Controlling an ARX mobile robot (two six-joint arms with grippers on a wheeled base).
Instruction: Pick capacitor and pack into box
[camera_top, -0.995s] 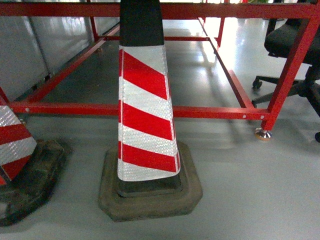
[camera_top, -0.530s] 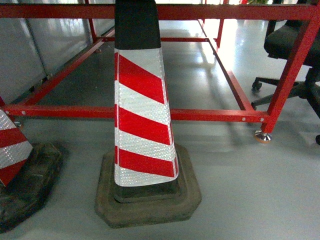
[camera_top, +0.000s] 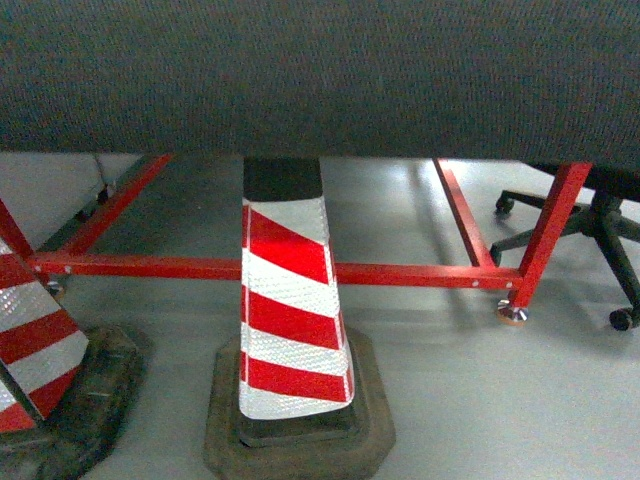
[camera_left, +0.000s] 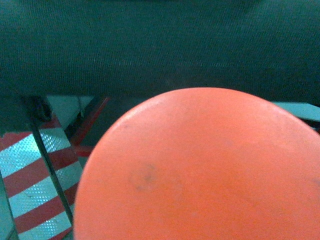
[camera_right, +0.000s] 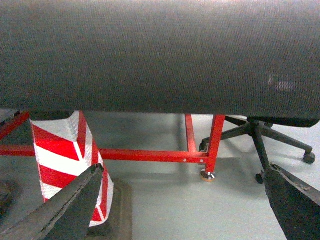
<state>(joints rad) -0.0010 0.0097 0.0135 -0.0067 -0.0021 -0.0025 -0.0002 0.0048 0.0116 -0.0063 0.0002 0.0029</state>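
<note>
Two striped traffic cones are about all the head camera gets: one red-and-white cone (camera_top: 290, 310) dead centre on its rubber base, another cone at the left edge (camera_top: 30, 350), both standing in front of a red steel frame (camera_top: 420, 274) under a dark fabric-topped surface (camera_top: 320, 70) that fills the top of the view. No pink box anywhere in these shots, so my guess is the robot is still in transit or lining up with the table, cameras sitting below the tabletop edge. The capacitor (camera_left: 200, 170) is right in the left wrist camera's face, a smooth orange dome filling most of the frame. It sits so close that it's probably carried in the left gripper, but the fingers aren't visible, so I can't tell whether that one is clamped on it. The right gripper (camera_right: 185, 200) is spread wide with nothing in it; one dark finger (camera_right: 70, 205) shows bottom left, the other bottom right, well apart, only floor between them. There's an office chair (camera_right: 265, 130) off to the right.
</note>
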